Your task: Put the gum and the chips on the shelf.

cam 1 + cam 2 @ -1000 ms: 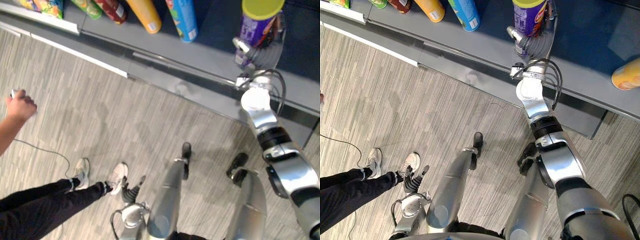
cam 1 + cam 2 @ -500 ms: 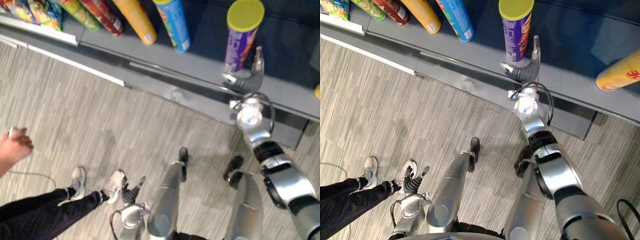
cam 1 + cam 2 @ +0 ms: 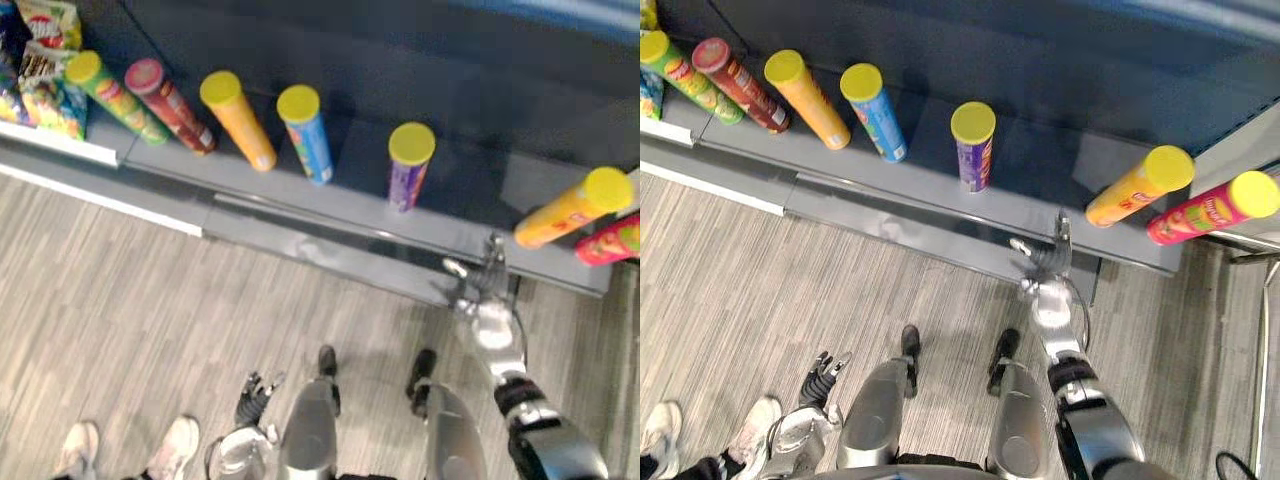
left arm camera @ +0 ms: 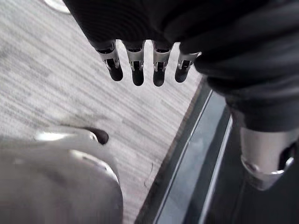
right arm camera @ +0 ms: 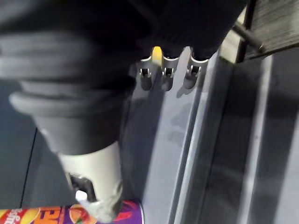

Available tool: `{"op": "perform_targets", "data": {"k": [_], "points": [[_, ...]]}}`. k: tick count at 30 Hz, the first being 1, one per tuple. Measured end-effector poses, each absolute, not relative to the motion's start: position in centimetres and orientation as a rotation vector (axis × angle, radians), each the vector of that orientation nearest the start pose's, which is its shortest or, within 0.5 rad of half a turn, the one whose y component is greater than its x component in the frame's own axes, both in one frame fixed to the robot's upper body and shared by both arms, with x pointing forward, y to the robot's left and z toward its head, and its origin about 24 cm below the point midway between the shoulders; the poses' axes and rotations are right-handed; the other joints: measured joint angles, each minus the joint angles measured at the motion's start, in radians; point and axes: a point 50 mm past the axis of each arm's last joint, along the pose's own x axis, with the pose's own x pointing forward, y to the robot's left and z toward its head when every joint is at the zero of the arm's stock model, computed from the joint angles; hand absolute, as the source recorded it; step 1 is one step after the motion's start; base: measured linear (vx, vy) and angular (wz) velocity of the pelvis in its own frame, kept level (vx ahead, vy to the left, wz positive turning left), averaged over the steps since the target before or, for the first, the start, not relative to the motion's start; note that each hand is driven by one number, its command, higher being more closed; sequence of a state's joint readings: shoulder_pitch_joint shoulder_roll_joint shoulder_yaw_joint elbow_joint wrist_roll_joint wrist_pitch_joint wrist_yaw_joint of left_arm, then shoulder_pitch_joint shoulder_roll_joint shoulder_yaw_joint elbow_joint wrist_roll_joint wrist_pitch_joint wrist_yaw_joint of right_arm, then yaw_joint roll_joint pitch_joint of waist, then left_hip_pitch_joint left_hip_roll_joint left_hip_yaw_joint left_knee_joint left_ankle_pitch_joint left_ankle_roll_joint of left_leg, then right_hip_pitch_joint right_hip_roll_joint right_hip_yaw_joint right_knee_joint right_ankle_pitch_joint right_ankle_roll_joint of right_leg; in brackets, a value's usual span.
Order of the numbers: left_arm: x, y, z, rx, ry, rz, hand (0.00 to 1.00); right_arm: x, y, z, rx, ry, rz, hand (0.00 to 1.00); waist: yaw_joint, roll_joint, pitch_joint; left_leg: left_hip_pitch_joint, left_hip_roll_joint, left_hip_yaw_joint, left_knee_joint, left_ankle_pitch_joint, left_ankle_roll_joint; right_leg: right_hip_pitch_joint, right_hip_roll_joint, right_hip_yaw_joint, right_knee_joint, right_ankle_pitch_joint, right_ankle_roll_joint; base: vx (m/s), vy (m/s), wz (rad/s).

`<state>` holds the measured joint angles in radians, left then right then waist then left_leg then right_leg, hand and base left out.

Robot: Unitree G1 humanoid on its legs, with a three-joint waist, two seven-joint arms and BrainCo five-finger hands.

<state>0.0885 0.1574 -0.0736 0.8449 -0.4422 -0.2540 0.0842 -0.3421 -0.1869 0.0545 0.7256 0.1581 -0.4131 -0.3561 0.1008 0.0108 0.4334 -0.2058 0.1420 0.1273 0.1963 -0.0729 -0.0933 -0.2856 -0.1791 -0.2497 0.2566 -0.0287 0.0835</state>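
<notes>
A purple chips can [image 3: 410,166] with a yellow lid stands upright on the low grey shelf [image 3: 352,207], free of any hand. My right hand [image 3: 484,278] hovers just in front of the shelf's edge, below and to the right of that can, fingers straight and open, holding nothing. In the right wrist view the can's base [image 5: 70,214] shows beside the thumb. My left hand [image 3: 823,371] hangs low over the floor, open and empty, its fingers [image 4: 137,70] straight.
Other cans line the shelf: green [image 3: 108,93], red [image 3: 165,102], orange [image 3: 238,118] and blue [image 3: 306,130] to the left, orange [image 3: 572,207] and pink [image 3: 612,240] to the right. Snack bags [image 3: 40,60] stand far left. A person's shoes [image 3: 175,446] are at the lower left.
My right hand has let go of the purple can and drawn back off the shelf. The camera has pulled back, so more of the shelf shows. The person's hand has left the picture.
</notes>
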Motion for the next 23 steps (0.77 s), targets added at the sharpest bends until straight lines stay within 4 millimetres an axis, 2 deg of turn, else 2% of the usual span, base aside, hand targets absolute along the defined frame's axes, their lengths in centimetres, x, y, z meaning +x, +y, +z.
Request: {"op": "perform_targets", "data": {"k": [1,2,4,6,8,9,11,12,18,23], "points": [[14.4,21.0,-12.5,-0.198,0.689,0.328,0.0,29.3,-19.4,0.4,-0.051,-0.001,-0.319,0.0,-0.008,-0.007,-0.021,0.003,-0.001,0.002,-0.011,0.002,0.0,0.006,0.004,0.002,-0.02,0.007,0.002,0.19,0.064,-0.14],[12.9,21.4,-13.3,-0.236,0.748,0.359,0.0,26.5,-18.9,-2.1,-0.046,0.098,-0.242,0.0,-0.023,-0.024,-0.072,0.032,-0.005,0.011,-0.046,0.004,0.0,0.036,0.011,0.008,-0.07,0.022,0.008,0.17,0.057,-0.15],[12.0,21.6,-13.7,-0.248,0.779,0.372,0.0,24.5,-18.3,-3.7,-0.048,0.167,-0.179,0.0,-0.031,-0.035,-0.099,0.063,-0.006,0.027,-0.069,0.004,0.0,0.063,0.016,0.018,-0.101,0.031,0.014,0.15,0.05,-0.19],[10.2,22.1,-14.4,-0.247,0.843,0.38,0.0,20.7,-16.9,-6.8,-0.033,0.337,-0.05,0.0,-0.053,-0.054,-0.162,0.121,-0.009,0.052,-0.11,0.004,0.0,0.109,0.025,0.036,-0.148,0.041,0.023,0.17,0.051,-0.27],[9.6,22.2,-14.6,-0.253,0.863,0.359,0.0,18.6,-16.2,-8.4,-0.011,0.436,0.003,0.0,-0.065,-0.059,-0.189,0.152,-0.011,0.063,-0.13,0.004,0.0,0.134,0.028,0.045,-0.167,0.044,0.026,0.1,0.035,-0.23],[9.3,22.1,-14.7,-0.266,0.866,0.33,0.0,16.6,-16.0,-10.0,0.003,0.543,0.027,0.0,-0.07,-0.063,-0.209,0.179,-0.012,0.079,-0.145,0.003,-0.001,0.153,0.032,0.058,-0.182,0.05,0.028,0.07,0.028,-0.26],[8.9,22.0,-14.8,-0.281,0.868,0.312,0.0,14.8,-16.0,-11.5,0.011,0.645,0.028,0.0,-0.072,-0.063,-0.228,0.205,-0.011,0.092,-0.159,0.002,-0.001,0.174,0.038,0.07,-0.204,0.059,0.029,0.05,0.021,-0.26],[8.5,22.0,-14.9,-0.286,0.877,0.316,0.0,12.9,-16.6,-12.9,0.01,0.747,0.004,0.0,-0.072,-0.062,-0.249,0.226,-0.011,0.104,-0.163,-0.002,-0.002,0.196,0.042,0.078,-0.223,0.061,0.029,0.02,0.017,-0.22],[6.6,21.8,-15.6,-0.311,0.927,0.393,0.0,9.2,-19.9,-15.0,0.024,0.903,-0.253,0.0,-0.08,-0.057,-0.315,0.284,-0.012,0.115,-0.187,-0.006,-0.001,0.258,0.049,0.09,-0.269,0.074,0.035,0.0,0.007,-0.07],[4.8,21.8,-16.2,-0.307,0.994,0.566,0.0,5.7,-20.9,-16.2,0.106,1.036,-0.428,0.0,-0.084,-0.044,-0.348,0.322,-0.017,0.125,-0.223,-0.007,-0.005,0.291,0.051,0.095,-0.293,0.074,0.039,0.0,0.003,-0.02]]}}
